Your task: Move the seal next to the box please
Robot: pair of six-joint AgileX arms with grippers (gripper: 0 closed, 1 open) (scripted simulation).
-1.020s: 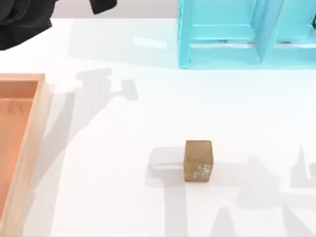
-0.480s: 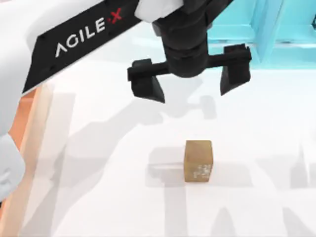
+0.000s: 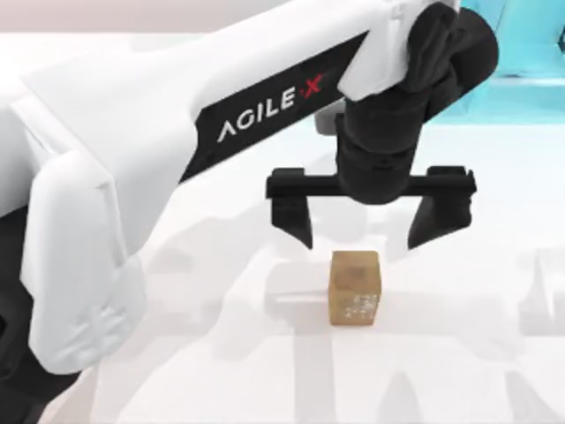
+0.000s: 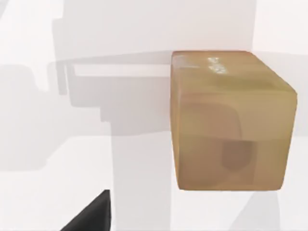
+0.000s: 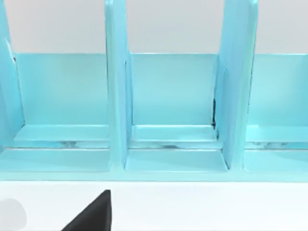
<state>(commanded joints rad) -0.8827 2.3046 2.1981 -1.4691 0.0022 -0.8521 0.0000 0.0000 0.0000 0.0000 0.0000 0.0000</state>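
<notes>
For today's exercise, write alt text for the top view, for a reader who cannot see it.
The left arm's black pincer hangs open just above the seal, a small golden-brown block on the white table, not touching it. The white arm marked AGILE X reaches in from the left, and a turquoise frame stands at the far right edge.

You see the seal [image 3: 355,288], a small golden-brown block with whitish speckles on one face, resting flat on the table [image 3: 221,371].

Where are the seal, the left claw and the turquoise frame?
seal [image 3: 355,287]: top view, on its upper face.
left claw [image 3: 366,225]: top view, midway between its open fingertips.
turquoise frame [image 5: 118,96]: right wrist view, on an upright divider.
</notes>
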